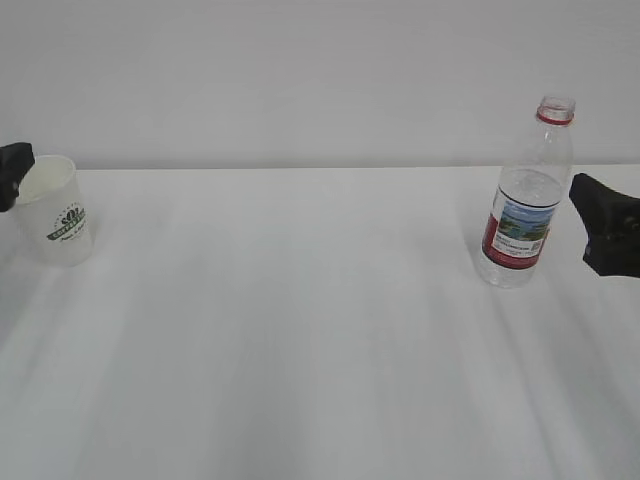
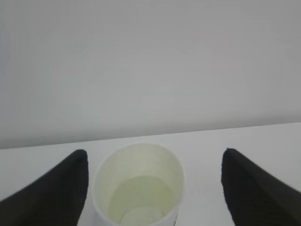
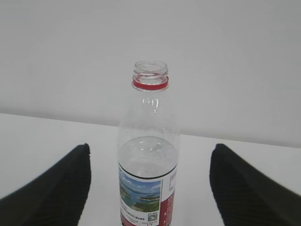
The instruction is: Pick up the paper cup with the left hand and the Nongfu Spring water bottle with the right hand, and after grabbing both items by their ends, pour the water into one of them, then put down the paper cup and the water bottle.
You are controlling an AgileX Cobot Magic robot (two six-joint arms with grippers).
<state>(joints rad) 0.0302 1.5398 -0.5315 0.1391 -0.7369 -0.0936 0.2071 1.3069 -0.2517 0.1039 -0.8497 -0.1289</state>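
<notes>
Standing upright on the counter [image 1: 300, 330]: cup [image 1: 56, 211] ahead of wide left end effector [image 2: 155, 188] fingers, bottle [image 1: 524, 200] ahead of wide right end effector [image 3: 149, 188] fingers, neither gripped.

1. The paper cup [image 1: 56, 222], white with a green logo, is standing upright at the worktop's left edge.
2. The Nongfu Spring water bottle [image 1: 525, 205], uncapped and red-labelled, is standing upright far right, partly filled with the water [image 3: 148, 153].

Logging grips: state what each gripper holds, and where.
Nothing held. Left gripper is open, short of the white paper cup; right gripper is open, short of the clear plastic bottle.
</notes>
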